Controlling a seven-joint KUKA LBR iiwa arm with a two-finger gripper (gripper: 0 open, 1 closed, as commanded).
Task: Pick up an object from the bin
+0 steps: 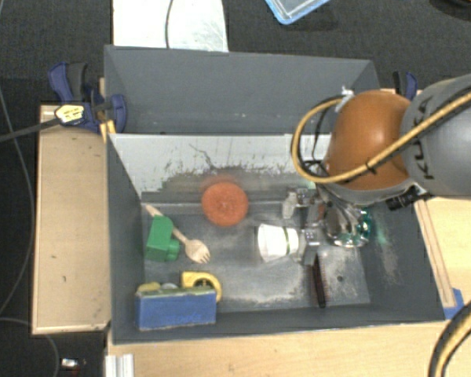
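Observation:
My gripper (308, 225) hangs under the arm's orange cover over the right half of the bin floor. A white, short, cylinder-like thing (275, 242) lies right against its left side; whether the two touch is unclear. A dark thin stick (318, 280) lies on the floor just below the gripper. A teal, shiny thing (363, 229) peeks out from under the wrist at the right. An orange round ball (224, 203) rests further left, near the back of the floor.
At the left lie a green block (161, 239) and a wooden spoon-like stick (180, 238). A blue block (177, 308) with a yellow piece (200, 281) on it sits in the front left corner. The arm covers the bin's right side.

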